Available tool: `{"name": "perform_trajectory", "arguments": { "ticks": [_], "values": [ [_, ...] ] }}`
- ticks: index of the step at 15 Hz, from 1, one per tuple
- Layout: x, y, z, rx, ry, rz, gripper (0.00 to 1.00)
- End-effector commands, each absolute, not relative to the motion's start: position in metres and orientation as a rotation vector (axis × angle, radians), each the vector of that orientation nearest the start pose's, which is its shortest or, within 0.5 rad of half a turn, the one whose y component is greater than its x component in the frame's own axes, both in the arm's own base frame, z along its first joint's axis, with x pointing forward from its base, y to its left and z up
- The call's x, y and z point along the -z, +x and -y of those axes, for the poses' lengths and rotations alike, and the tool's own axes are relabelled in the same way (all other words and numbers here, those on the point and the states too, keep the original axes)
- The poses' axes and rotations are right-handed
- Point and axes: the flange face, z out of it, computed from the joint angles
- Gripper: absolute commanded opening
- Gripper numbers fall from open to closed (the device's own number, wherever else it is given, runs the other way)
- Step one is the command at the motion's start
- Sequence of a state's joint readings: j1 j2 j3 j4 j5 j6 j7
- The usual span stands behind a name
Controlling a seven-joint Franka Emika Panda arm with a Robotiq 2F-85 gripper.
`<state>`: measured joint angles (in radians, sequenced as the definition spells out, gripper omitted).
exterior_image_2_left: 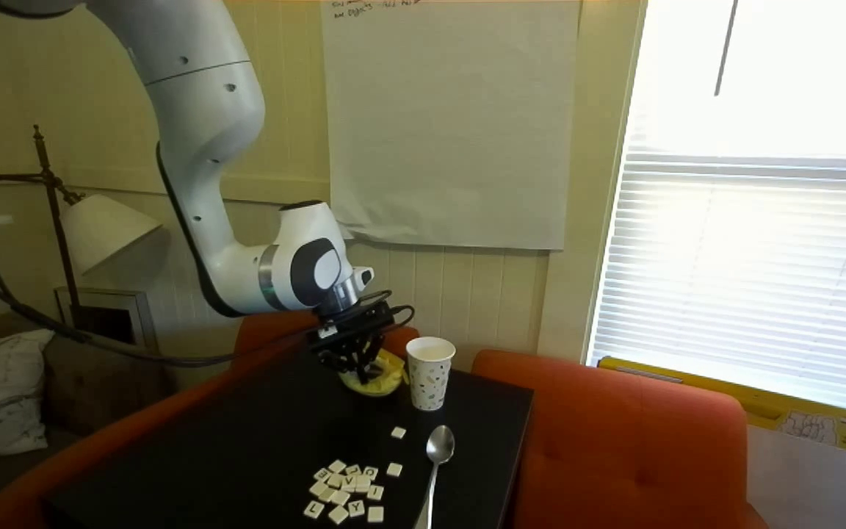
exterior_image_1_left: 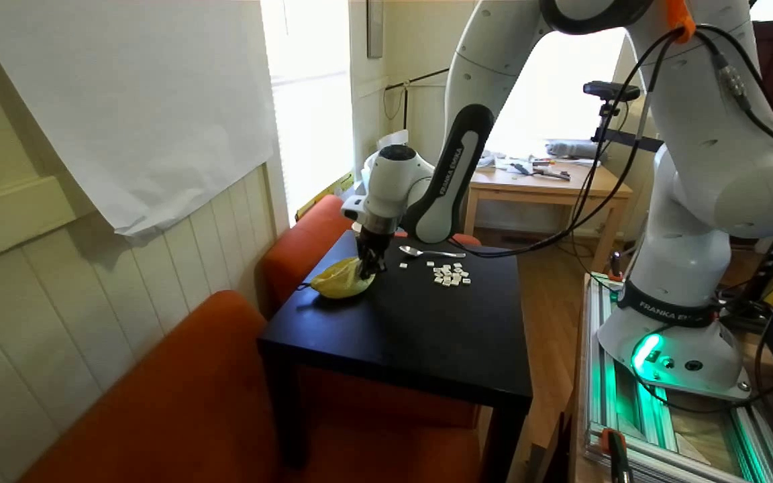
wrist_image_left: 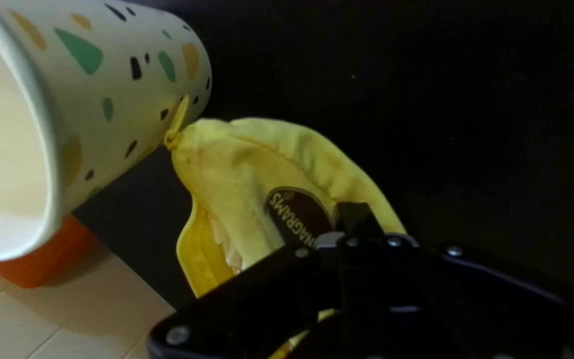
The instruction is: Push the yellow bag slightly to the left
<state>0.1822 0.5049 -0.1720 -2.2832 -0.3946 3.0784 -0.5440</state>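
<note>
The yellow bag, a soft, rounded, banana-like pouch with a dark oval label, lies on the black table [exterior_image_1_left: 413, 335]. It shows in both exterior views [exterior_image_1_left: 339, 282] [exterior_image_2_left: 385, 382] and in the wrist view [wrist_image_left: 247, 164]. My gripper [exterior_image_1_left: 368, 270] is low over the bag, at its right edge in that exterior view. In the wrist view the fingers [wrist_image_left: 358, 219] are together and lie over part of the bag and its label. They look shut, with no cloth visibly pinched between them. Whether the tips press on the bag is hard to tell. The fingers hide the bag's lower part.
A patterned paper cup [exterior_image_2_left: 429, 375] stands beside the bag; in the wrist view the bag's pull tab meets the cup [wrist_image_left: 132, 94]. A spoon [exterior_image_2_left: 434, 463] and several white letter tiles [exterior_image_2_left: 342, 488] lie on the table. Orange seats [exterior_image_2_left: 614, 433] border the table.
</note>
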Motion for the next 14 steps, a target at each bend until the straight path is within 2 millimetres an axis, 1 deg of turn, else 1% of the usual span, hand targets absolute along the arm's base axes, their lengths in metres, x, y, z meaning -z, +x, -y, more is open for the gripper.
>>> {"name": "perform_trajectory", "arguments": {
  "ticks": [1, 3, 5, 7, 9, 11, 12, 13, 14],
  "values": [
    [-0.192, 0.526, -0.030, 0.244, -2.959, 1.572, 0.00],
    [-0.211, 0.512, -0.030, 0.196, -2.916, 1.574, 0.00],
    [-0.230, 0.497, -0.026, 0.090, -2.888, 1.525, 0.00],
    [-0.248, 0.486, -0.009, 0.014, -2.897, 1.428, 0.00],
    [-0.269, 0.477, 0.013, 0.011, -2.945, 1.289, 0.00],
    [-0.287, 0.468, 0.032, 0.006, -2.952, 1.171, 0.00],
    [-0.297, 0.464, 0.041, 0.009, -2.956, 1.113, 0.26],
    [-0.307, 0.458, 0.049, 0.009, -2.963, 1.063, 0.28],
    [-0.315, 0.454, 0.057, 0.010, -2.975, 1.014, 0.33]
  ]
}}
